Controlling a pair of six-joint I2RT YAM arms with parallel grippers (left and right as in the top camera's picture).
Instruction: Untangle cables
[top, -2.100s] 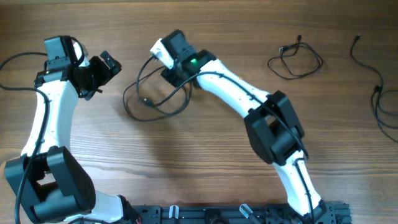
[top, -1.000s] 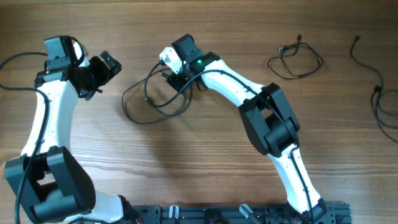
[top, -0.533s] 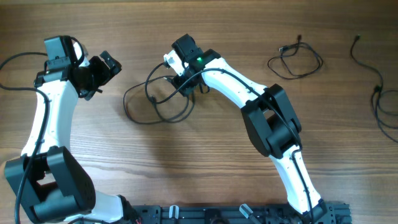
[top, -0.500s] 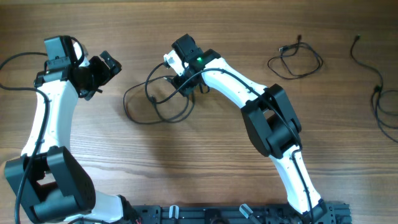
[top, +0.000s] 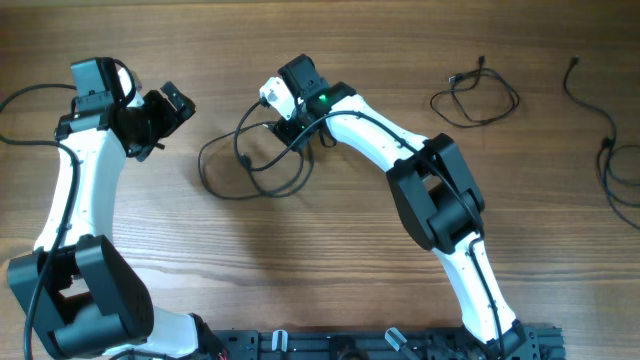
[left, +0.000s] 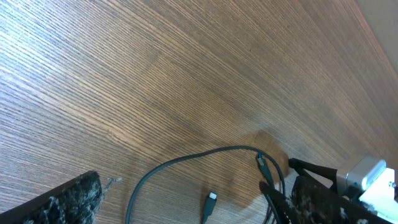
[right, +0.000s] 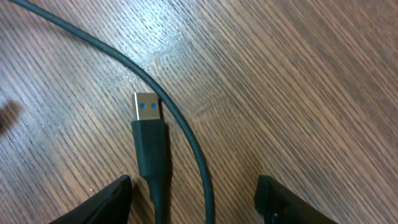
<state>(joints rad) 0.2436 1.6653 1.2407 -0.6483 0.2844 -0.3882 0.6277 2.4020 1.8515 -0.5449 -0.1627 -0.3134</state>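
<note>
A bundle of thin black cables (top: 245, 165) lies looped on the wooden table left of centre. My right gripper (top: 287, 130) is low over the bundle's right edge. In the right wrist view its fingers (right: 196, 202) are open and straddle a USB plug (right: 149, 146) and a curved cable strand (right: 186, 140), gripping neither. My left gripper (top: 165, 108) is open and empty, up and to the left of the bundle. The left wrist view (left: 193, 193) shows a cable loop (left: 180, 160) and a small plug (left: 210, 202) between its fingers, lower down on the table.
A second small looped cable (top: 475, 98) lies at the back right. More black cable (top: 610, 150) runs along the right edge. A thicker black cord (top: 25, 95) leads to the left arm at the far left.
Over two seconds my right gripper shifted slightly right and the bundle's loops were pulled into a new shape. In the last half second nothing visibly moved. The left arm stayed still.
</note>
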